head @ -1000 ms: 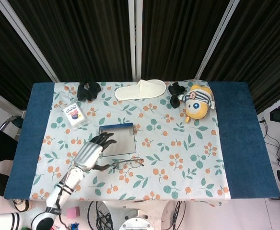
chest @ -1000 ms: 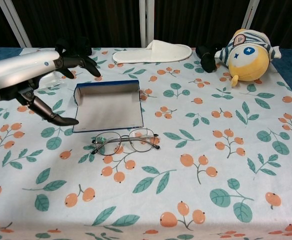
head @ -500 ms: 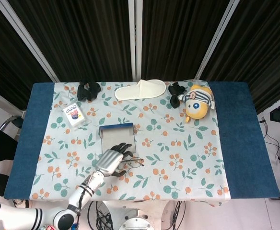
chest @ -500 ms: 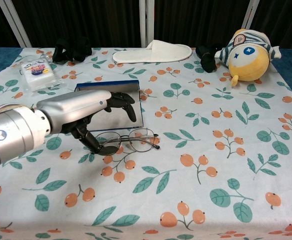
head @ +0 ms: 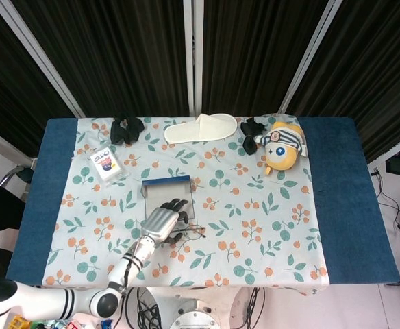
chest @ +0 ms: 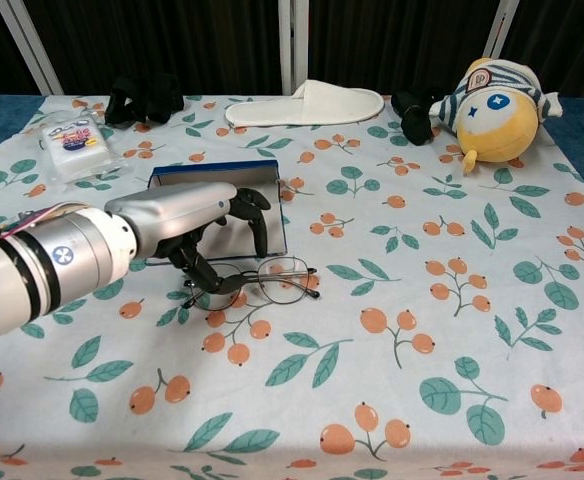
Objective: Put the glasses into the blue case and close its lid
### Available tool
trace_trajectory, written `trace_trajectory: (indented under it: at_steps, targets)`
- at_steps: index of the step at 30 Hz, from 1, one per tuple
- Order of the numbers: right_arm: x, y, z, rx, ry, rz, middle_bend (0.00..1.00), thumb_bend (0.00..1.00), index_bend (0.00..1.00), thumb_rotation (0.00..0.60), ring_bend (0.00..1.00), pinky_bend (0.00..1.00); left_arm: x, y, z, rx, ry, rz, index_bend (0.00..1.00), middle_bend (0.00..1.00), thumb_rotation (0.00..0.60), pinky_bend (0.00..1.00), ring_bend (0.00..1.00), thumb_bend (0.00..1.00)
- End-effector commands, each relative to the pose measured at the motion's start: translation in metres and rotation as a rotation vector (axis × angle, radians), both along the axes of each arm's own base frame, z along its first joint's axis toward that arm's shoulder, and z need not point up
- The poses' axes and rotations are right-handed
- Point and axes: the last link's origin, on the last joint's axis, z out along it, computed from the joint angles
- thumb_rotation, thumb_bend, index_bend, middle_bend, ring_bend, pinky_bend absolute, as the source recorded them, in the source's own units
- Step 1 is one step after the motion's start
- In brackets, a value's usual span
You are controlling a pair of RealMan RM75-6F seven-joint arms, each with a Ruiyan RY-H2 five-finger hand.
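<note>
Reaching down over the near edge of the case, the left hand [chest: 187, 225] has its dark fingers [chest: 253, 212] curled downward and only slightly apart. The thumb tip sits at the left lens of the glasses [chest: 252, 284], touching or nearly touching the rim; the other fingers arch above the frame, over the case's front edge. Whether the frame is actually pinched cannot be told from either view: nothing looks lifted, and both lenses lie flat on the cloth.

Head view agrees: hand [head: 160, 223] over the case's lower edge, glasses [head: 190, 232] poking out to its right.

Glasses: thin dark wire frame, round clear lenses, resting on the tablecloth [chest: 452, 330] just in front of the case, lenses facing up, temples folded behind.

Blue case [chest: 217, 205]: lying open, grey lining showing, blue rim along the far side, near half partly hidden by the hand. It sits left of table centre.

Silver forearm runs from the hand toward the lower left of the chest view. Right hand shows in neither view.

Farther out, along the back edge: white slipper [chest: 306, 103], a yellow plush toy [chest: 494, 110] with striped cap at the right, a black item [chest: 410, 114] just beside it, another dark bundle [chest: 144, 100] at the left, and a small clear packet [chest: 74, 142] near the left edge.
</note>
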Motion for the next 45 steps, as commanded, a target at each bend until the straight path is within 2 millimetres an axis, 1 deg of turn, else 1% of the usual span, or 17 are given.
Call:
trace_trajectory:
  at_steps: [1,4,8,14,25,30,35,40,43,45]
  targets:
    - [0.000,0.000,0.000,0.000,0.001,0.000,0.00,0.25,0.00,0.600,0.00,0.00,0.001,0.001,-0.002,0.000,0.001,0.001,0.43,0.08,0.600,0.18,0.05,0.35]
    - [0.000,0.001,0.000,0.000,0.000,-0.001,0.00,0.24,0.00,0.600,0.00,0.00,0.000,0.002,-0.004,0.000,0.008,0.006,0.45,0.09,0.600,0.18,0.05,0.35]
    - [-0.002,0.002,0.001,-0.004,-0.006,-0.003,0.00,0.21,0.00,0.600,0.00,0.00,-0.001,0.001,-0.007,-0.008,0.022,0.014,0.47,0.09,0.600,0.18,0.05,0.35]
    - [-0.003,0.002,0.000,0.002,-0.006,-0.007,0.00,0.21,0.00,0.600,0.00,0.00,0.001,0.003,-0.006,0.008,0.010,0.021,0.51,0.10,0.600,0.18,0.05,0.35]
    - [-0.003,0.003,-0.001,0.004,-0.002,-0.009,0.00,0.21,0.00,0.600,0.00,0.00,-0.002,0.002,-0.006,-0.017,0.021,0.038,0.52,0.11,0.600,0.18,0.05,0.37]
    - [-0.001,0.005,0.000,0.001,-0.001,-0.008,0.00,0.21,0.00,0.600,0.00,0.00,-0.001,0.003,-0.003,-0.008,0.014,0.033,0.54,0.12,0.600,0.18,0.05,0.40]
    - [0.000,0.005,-0.001,0.008,0.005,-0.011,0.00,0.21,0.00,0.600,0.00,0.00,-0.002,0.003,-0.002,-0.007,0.026,0.024,0.58,0.13,0.600,0.18,0.05,0.45]
    - [0.002,0.005,0.000,0.001,0.007,-0.005,0.00,0.21,0.00,0.600,0.00,0.00,-0.003,0.002,0.000,-0.005,0.027,0.031,0.59,0.13,0.600,0.18,0.05,0.46]
    - [0.003,0.005,0.001,-0.001,0.006,-0.003,0.00,0.21,0.00,0.600,0.00,0.00,-0.001,0.003,0.006,0.014,0.016,0.023,0.60,0.14,0.600,0.18,0.05,0.46]
    - [0.004,0.005,0.001,-0.003,0.007,0.001,0.00,0.21,0.00,0.600,0.00,0.00,0.001,0.003,0.013,0.041,0.006,0.010,0.60,0.14,0.600,0.18,0.05,0.46]
